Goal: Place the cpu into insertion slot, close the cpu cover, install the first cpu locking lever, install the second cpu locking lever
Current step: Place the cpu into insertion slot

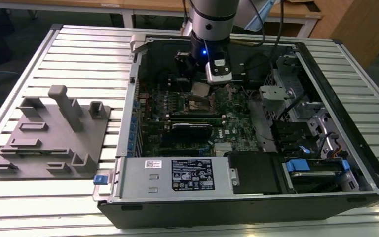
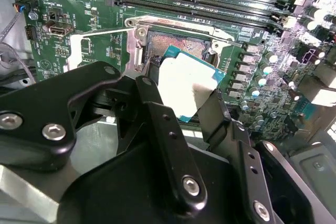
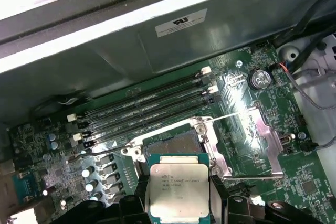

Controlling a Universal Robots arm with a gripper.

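Note:
My gripper (image 3: 179, 199) is shut on the cpu (image 3: 178, 187), a square chip with a silver-grey top and a green edge, held flat by two opposite sides. In both wrist views it hangs just above the insertion slot (image 3: 176, 144), offset toward one edge and not seated. The dark socket (image 2: 176, 45) lies open. The cpu cover (image 3: 253, 132) is flipped back flat beside the slot, and a thin wire locking lever (image 3: 249, 174) stands free near it. In the exterior view the gripper (image 1: 201, 85) is low inside the case over the slot (image 1: 203, 102).
Long black memory slots (image 3: 147, 109) run beside the socket, with a case wall (image 3: 157, 45) close behind. A white-labelled silver box (image 1: 176, 174) and drive bays with blue tabs (image 1: 301, 165) fill the case's near side. A grey fixture (image 1: 51, 133) sits on the slatted table (image 1: 77, 54).

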